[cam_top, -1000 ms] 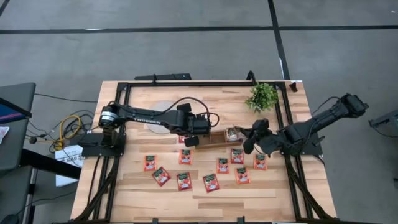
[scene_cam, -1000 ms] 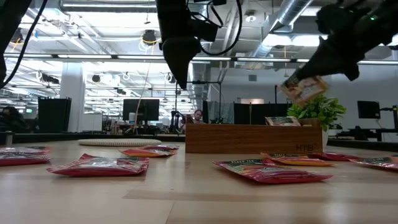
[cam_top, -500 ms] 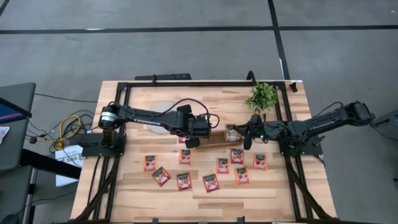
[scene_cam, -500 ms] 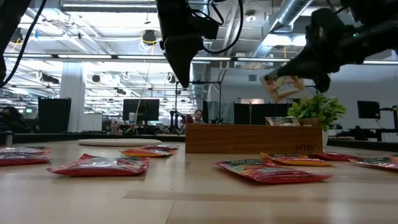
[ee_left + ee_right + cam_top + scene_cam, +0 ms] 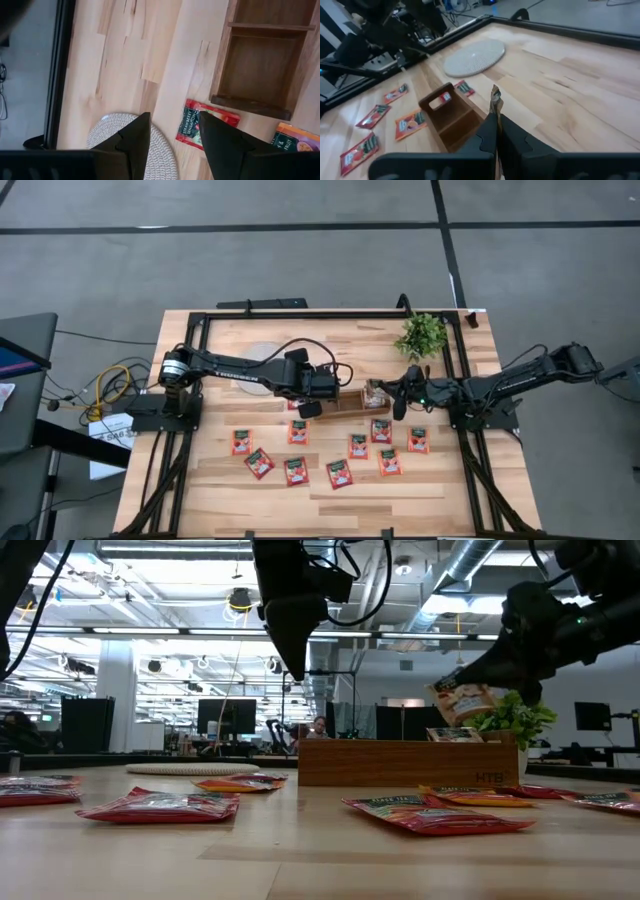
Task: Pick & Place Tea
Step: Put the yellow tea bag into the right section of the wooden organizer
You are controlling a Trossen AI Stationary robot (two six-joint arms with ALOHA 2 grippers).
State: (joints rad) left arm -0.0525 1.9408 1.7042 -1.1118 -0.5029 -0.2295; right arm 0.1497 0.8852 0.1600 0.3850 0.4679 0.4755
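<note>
A pale tea sachet [image 5: 462, 700] is pinched edge-on between the clenched fingers of the right gripper [image 5: 390, 396] and is held in the air above the right end of the wooden tray [image 5: 405, 763], near the small green plant [image 5: 421, 335]. The left gripper [image 5: 307, 407] is poised above the tray's left end with its fingers [image 5: 133, 141] spread and nothing between them. Red tea sachets [image 5: 295, 471] are scattered flat on the table [image 5: 220, 480] in front of the tray, and one more [image 5: 202, 130] lies against the tray beside the round white mat [image 5: 256, 365].
</note>
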